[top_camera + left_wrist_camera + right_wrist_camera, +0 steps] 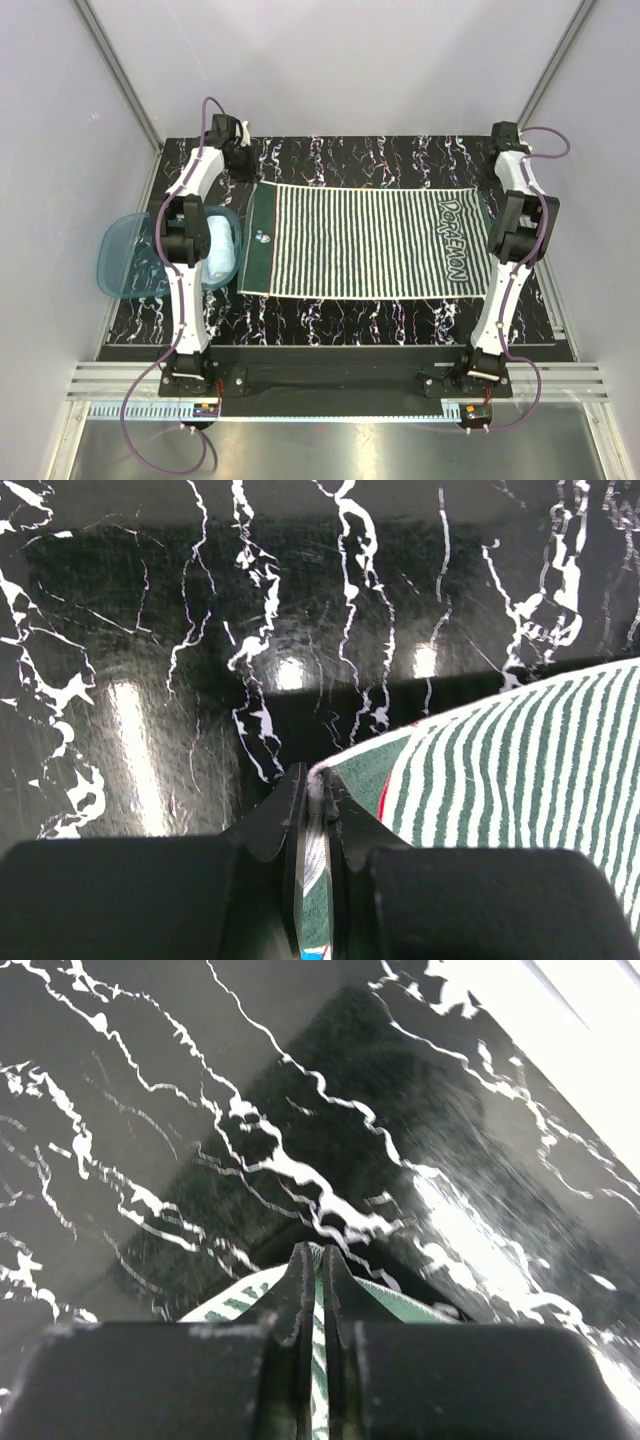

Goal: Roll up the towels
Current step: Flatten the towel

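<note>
— Where is the striped towel [365, 240], from where you stand?

— It lies spread flat in the middle of the worktop [330, 315], with its long edges running left to right. The left end has a dark green band, and the right end carries white lettering.

— And the arms?

— Each one holds a far corner. The left pincer [318, 792] is closed on the far left corner; I see the cloth squeezed between its fingers. The right pincer [312, 1260] is closed on the far right corner in the same way (only a small tip of stripes shows there).

— Is there room around it?

— In front of the near edge there is a bare strip of worktop, running across between the two arm bases. Behind the far edge there is also a bare strip, at least as wide. On the right, the towel's end comes close to the right arm.

— The other towel?

— The light blue towel [222, 250] sits bunched in the blue tub [125, 255], which stands just beside the striped towel's left edge and reaches the left edge of the worktop. The left arm passes over it.
</note>
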You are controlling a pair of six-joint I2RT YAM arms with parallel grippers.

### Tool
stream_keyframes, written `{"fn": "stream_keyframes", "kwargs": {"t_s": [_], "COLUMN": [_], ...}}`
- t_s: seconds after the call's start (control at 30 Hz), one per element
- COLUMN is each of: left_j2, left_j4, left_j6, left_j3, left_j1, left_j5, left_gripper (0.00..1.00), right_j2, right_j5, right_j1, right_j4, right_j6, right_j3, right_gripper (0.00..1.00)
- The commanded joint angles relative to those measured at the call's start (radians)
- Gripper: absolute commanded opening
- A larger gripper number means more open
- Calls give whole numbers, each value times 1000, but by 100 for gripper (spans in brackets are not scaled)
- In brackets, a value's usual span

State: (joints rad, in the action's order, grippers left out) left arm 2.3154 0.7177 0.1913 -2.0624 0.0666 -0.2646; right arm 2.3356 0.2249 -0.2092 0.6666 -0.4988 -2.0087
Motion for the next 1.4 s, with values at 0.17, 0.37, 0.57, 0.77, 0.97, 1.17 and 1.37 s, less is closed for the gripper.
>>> {"fn": "stream_keyframes", "kwargs": {"t_s": [0.17, 0.37, 0.57, 0.77, 0.97, 1.17, 1.37], "left_j2": [3, -126, -316, -591, -815, -1025, -1290], "left_j4": [3, -37, -21, -35, -95, -41, -35], "left_j6": [0, 22, 53, 48, 121, 314, 506], "left_j3": [-47, 18, 97, 444, 744, 1022, 1304], "left_j1": [-11, -10, 15, 113, 219, 387, 401], "left_j5": [63, 93, 113, 139, 100, 243, 378], "left_gripper": [60, 99, 99, 99, 99, 99, 99], "right_j2": [45, -97, -332, -623, -860, -949, -1044], "right_j5": [-29, -32, -53, -110, -144, -315, -364], "right_j1": [4, 4, 16, 60, 93, 88, 88], "right_j4": [47, 39, 33, 16, 47, 51, 25], "right_j6": [37, 26, 25, 19, 16, 5, -32], "right_j3": [-159, -72, 83, 347, 602, 789, 875], "right_gripper": [78, 98, 100, 100, 100, 100, 100]}}
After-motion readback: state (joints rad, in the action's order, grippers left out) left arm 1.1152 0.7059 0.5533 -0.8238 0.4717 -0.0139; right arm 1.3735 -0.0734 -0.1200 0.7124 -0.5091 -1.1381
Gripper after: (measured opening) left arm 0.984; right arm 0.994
